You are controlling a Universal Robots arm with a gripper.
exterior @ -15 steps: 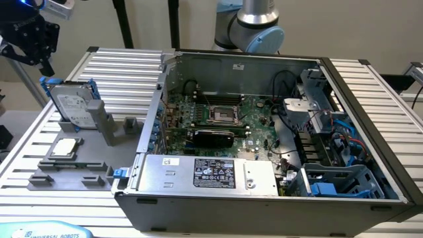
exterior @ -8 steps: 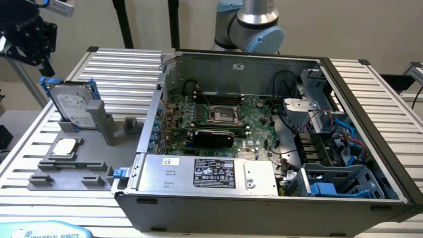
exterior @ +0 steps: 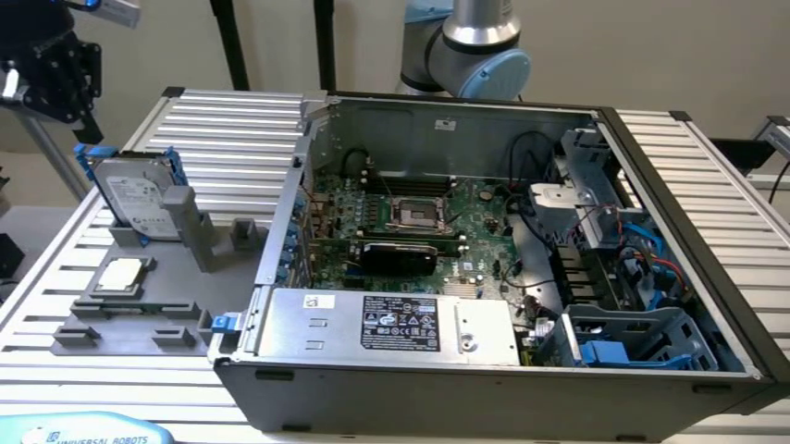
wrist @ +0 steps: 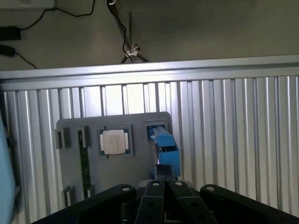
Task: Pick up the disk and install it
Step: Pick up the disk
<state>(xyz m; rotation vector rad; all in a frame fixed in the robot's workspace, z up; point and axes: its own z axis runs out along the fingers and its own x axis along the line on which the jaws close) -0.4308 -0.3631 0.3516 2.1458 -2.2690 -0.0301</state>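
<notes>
Wrist view: approach step. The gripper (wrist: 166, 181) hovers apart from the upright disk (wrist: 164, 145), fingers pressed together, empty. Grasping likely calls for spreading the fingers across the disk's top edge.

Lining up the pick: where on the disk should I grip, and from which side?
Take the disk by its free upper end, pinching across the two flat faces, coming from above. It stands on edge in the grey holder, its lower end sunk in the slot and a grey post covering part of one face, so only the top is open. The gripper hangs above it.
</notes>
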